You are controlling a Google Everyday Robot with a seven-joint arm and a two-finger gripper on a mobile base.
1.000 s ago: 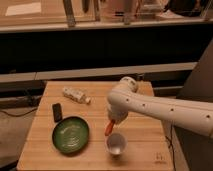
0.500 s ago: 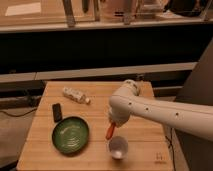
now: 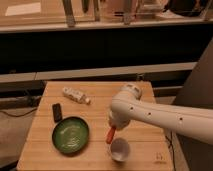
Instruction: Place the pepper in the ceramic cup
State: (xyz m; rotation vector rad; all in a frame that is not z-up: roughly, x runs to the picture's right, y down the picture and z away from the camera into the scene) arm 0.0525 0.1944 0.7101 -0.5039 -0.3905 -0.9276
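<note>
The red-orange pepper (image 3: 110, 135) hangs tip-down from my gripper (image 3: 114, 126), which is shut on its upper end; the white arm covers most of the gripper. The pepper's lower end is just above the left rim of the small white ceramic cup (image 3: 120, 149). The cup stands upright near the front edge of the wooden table (image 3: 95, 112).
A green round plate (image 3: 71, 134) lies to the left of the cup. A small black object (image 3: 57, 112) lies behind the plate. A white bottle (image 3: 76, 95) lies on its side at the back left. Dark shelving stands behind the table.
The arm has carried the pepper slightly to the right, closer to the cup's left rim. The cup has moved slightly toward the front right; the other objects have not moved.
</note>
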